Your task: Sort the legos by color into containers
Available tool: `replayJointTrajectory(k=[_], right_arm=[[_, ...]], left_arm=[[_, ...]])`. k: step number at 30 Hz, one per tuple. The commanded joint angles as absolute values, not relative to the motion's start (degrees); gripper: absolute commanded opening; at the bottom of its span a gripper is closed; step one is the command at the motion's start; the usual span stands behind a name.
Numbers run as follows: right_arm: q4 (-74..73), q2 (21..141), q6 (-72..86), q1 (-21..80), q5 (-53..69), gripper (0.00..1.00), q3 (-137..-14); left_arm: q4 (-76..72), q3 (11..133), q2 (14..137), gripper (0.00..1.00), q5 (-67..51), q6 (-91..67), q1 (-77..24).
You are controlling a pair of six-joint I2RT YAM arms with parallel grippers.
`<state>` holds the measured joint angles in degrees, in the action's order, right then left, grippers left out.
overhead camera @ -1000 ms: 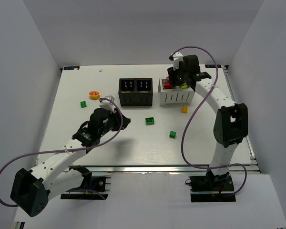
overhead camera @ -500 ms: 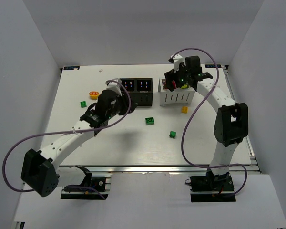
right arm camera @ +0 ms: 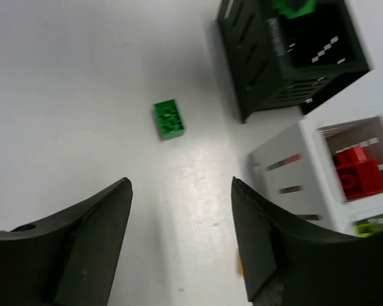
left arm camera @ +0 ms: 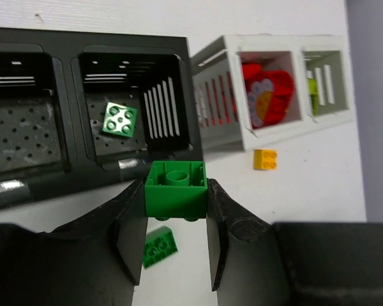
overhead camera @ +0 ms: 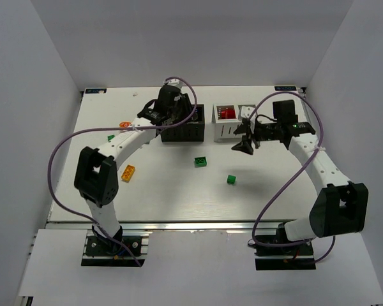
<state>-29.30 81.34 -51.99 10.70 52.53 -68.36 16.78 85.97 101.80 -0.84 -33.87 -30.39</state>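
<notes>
You get bright, even light from above in the overhead view; the white tabletop (overhead camera: 179, 191) carries only faint, soft shadows. Your right wrist view is slightly blurred, with a pale sheen on the tabletop beside the white container (right arm camera: 287, 166). The left wrist view shows the green brick (left arm camera: 176, 189) sharp, the fingers (left arm camera: 131, 236) beside it dark and shadowed.

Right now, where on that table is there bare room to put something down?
The widest bare patch is the table's near strip, in front of the orange brick and two green bricks. It is crowded around the black box and white box, where the left gripper, holding a green brick, and the right gripper hang.
</notes>
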Motion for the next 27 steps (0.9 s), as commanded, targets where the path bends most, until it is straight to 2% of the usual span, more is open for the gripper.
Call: replayJointTrajectory(k=[1,3,4,6,8,11,13,16,19,27], right_arm=[[-35.94,79.02,-59.85,10.46,57.21,0.66,-65.22],[-37.96,78.31,-60.29,10.46,57.92,0.49,-64.78],[-38.58,77.79,-60.38,10.55,58.09,0.45,-64.43],[-39.11,77.26,-59.94,10.46,58.27,0.40,-63.55],[-39.11,76.47,-59.07,10.55,58.36,0.40,-62.06],[-38.76,75.41,-58.36,10.46,58.01,0.41,-60.39],[-37.54,74.71,-56.61,10.46,57.31,0.45,-59.15],[-36.83,74.36,-54.68,10.46,55.55,0.54,-58.27],[-37.70,74.53,-53.88,10.46,54.58,0.61,-58.10],[-38.41,74.00,-52.82,11.60,50.81,0.67,-55.64]], left_arm=[[21.00,92.27,105.11,0.00,0.78,-32.43,-29.62],[21.53,95.34,106.87,0.01,2.10,-31.99,-29.62],[21.79,96.23,108.18,0.01,2.46,-31.91,-29.62],[22.15,97.90,109.07,0.01,3.16,-31.64,-29.62],[22.24,98.44,109.95,0.03,3.78,-31.55,-29.62],[22.06,98.79,110.83,0.08,3.87,-31.55,-29.53],[22.15,99.05,111.27,0.12,3.60,-31.73,-29.53],[23.02,100.01,112.23,0.26,3.43,-32.17,-29.53],[23.47,100.54,112.59,0.46,3.69,-32.34,-29.53],[24.17,102.57,112.24,0.63,4.40,-32.08,-29.44]])
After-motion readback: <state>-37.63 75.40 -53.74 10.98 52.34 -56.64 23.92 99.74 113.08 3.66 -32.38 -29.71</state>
